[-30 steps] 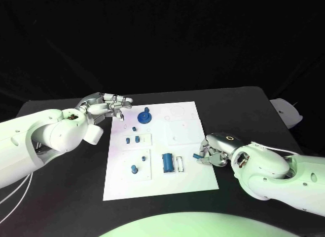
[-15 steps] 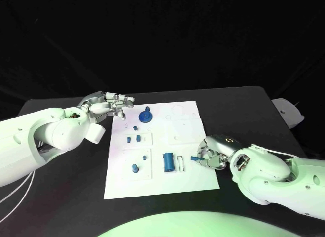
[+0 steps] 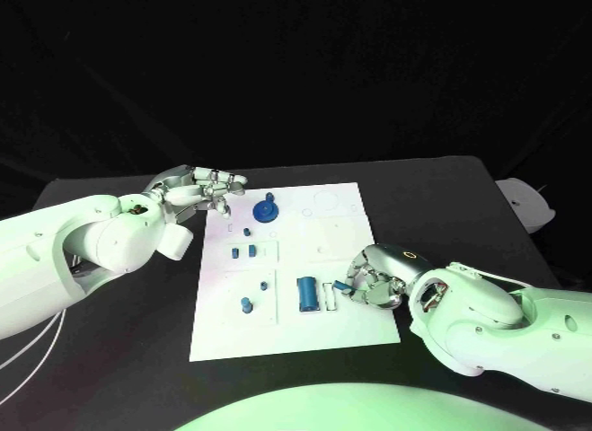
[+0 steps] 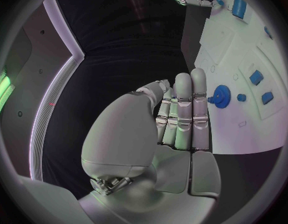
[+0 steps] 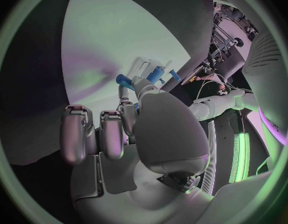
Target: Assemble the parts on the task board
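The white task board (image 3: pixel 348 341) lies in the middle of the black table. On it are a blue gear (image 3: pixel 265 213), a few small blue parts (image 3: pixel 242 253), and an upright blue block (image 3: pixel 306 294) beside a white slot (image 3: pixel 328 297). My right hand (image 3: pixel 377 281) is over the board's right edge and pinches a small blue part (image 3: pixel 339 285) just right of that slot; the right wrist view shows this blue part (image 5: pixel 124 79) at its fingertips. My left hand (image 3: pixel 200 190) hovers at the board's far left corner, fingers straight and holding nothing, close to the gear (image 4: pixel 220 93).
Two more small blue parts (image 3: pixel 253 299) stand in the near left panel of the board. A white object (image 3: pixel 524 205) sits at the table's right edge. Black tabletop (image 3: pixel 451 206) surrounds the board on all sides.
My right hand has moved left over the board's edge, carrying the small blue part up to the white slot. My left hand has hardly shifted.
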Robot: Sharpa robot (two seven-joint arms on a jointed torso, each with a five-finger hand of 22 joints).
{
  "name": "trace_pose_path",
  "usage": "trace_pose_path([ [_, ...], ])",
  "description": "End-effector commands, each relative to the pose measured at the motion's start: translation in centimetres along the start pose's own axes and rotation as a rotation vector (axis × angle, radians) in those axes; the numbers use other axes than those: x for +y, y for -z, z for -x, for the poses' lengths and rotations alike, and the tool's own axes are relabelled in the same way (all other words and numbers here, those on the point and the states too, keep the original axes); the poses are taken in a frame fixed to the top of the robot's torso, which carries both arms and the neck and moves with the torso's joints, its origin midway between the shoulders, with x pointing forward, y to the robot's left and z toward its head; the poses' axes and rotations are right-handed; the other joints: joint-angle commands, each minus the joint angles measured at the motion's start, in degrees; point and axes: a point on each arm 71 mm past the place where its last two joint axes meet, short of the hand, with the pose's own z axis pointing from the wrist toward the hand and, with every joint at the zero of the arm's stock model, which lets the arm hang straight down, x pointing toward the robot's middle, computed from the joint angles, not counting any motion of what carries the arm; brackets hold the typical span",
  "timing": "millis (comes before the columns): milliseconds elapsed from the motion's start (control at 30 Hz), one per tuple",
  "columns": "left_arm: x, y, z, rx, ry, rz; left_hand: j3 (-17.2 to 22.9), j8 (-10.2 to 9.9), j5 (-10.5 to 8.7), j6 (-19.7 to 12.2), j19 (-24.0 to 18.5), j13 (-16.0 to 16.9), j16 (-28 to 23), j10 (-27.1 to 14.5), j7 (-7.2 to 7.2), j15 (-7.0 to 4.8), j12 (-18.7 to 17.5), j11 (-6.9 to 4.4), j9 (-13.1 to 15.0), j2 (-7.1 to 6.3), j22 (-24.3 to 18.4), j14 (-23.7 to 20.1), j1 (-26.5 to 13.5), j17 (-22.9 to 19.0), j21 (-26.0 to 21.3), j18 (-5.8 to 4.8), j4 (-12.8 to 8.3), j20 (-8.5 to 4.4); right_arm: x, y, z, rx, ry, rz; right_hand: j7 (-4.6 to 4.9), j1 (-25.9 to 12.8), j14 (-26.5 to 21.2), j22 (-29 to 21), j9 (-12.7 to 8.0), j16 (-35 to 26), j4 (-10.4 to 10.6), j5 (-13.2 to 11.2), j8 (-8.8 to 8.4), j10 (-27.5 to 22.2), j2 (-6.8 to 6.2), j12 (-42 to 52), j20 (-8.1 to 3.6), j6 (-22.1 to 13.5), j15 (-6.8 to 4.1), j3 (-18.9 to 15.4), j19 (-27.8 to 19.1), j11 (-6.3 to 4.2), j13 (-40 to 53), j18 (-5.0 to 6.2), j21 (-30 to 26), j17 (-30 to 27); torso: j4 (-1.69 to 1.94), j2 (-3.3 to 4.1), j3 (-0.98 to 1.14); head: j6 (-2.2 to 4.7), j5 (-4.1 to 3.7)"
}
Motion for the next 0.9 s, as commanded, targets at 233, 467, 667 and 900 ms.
trace_pose_path([
  [233, -0.1, 0.0, -0.2, 0.008, 0.002, -0.007, 0.2, 0.3, 0.27, -0.3, 0.4, -0.1, 0.0, -0.5, 0.11, 0.11, 0.2, 0.05, -0.1, 0.51, -0.1, -0.4, 0.1, -0.1, -0.4, 0.82, 0.1, 0.14, 0.3, -0.4, -0.9, 0.048, -0.055, -0.031, -0.39, -2.8, 4.2, 12.4, 1.7, 0.1, 0.9, 0.3, -0.02, 0.5, -0.84, 0.2, -0.20, 0.8, 0.02, 0.9, 2.3, 0.10, -3.0, -0.58, 0.2, 6.2, -0.04, 0.00, 0.04, -0.30, 0.21],
  [467, -0.1, 0.0, -0.2, 0.006, 0.002, -0.007, 0.2, 0.3, 0.27, -0.3, 0.4, -0.1, 0.0, -0.5, 0.11, 0.11, 0.2, 0.05, -0.1, 0.51, -0.1, -0.4, 0.1, -0.1, -0.4, 0.82, 0.1, 0.14, 0.4, -0.8, -1.5, 0.085, -0.056, -0.038, -0.31, -5.8, 4.1, 12.3, 2.0, -0.1, 2.2, 1.6, 0.07, 0.6, -2.13, 0.1, -0.14, 1.2, 0.10, -0.4, 2.2, 0.20, -3.0, -0.50, -0.2, 5.9, -0.10, -0.03, 0.00, -0.50, 0.30],
  [667, -0.1, 0.0, -0.2, 0.006, -0.005, -0.007, 0.2, 0.3, 0.27, -0.3, 0.4, -0.1, 0.0, -0.5, 0.11, 0.11, 0.2, 0.05, -0.1, 0.51, -0.1, -0.4, 0.1, -0.1, -0.4, 0.82, 0.1, 0.14, 0.6, -1.0, -1.8, 0.096, -0.062, -0.039, -0.34, -7.9, 4.1, 12.3, 2.3, 0.0, 3.2, 2.0, 0.11, 0.8, -2.31, 0.4, -0.12, 1.5, 0.10, -1.8, 2.2, 0.20, -2.9, -0.51, -0.2, 6.0, -0.07, -0.03, 0.05, -0.51, 0.27],
  [900, -0.1, -0.1, -0.2, 0.007, -0.020, -0.008, 0.2, 0.3, 0.27, -0.3, 0.4, -0.1, 0.0, -0.5, 0.11, 0.11, 0.2, 0.05, -0.1, 0.51, -0.1, -0.4, 0.1, -0.1, -0.4, 0.82, 0.1, 0.14, 0.7, -1.1, -1.9, 0.097, -0.060, -0.035, -0.31, -11.2, 4.2, 12.3, 2.6, 0.0, 3.7, 0.7, 0.13, 1.0, -2.20, 0.6, -0.08, 1.9, 0.14, -4.6, 2.2, 0.25, -2.7, -0.52, -0.1, 6.1, -0.13, -0.05, 0.05, -0.40, 0.39],
])
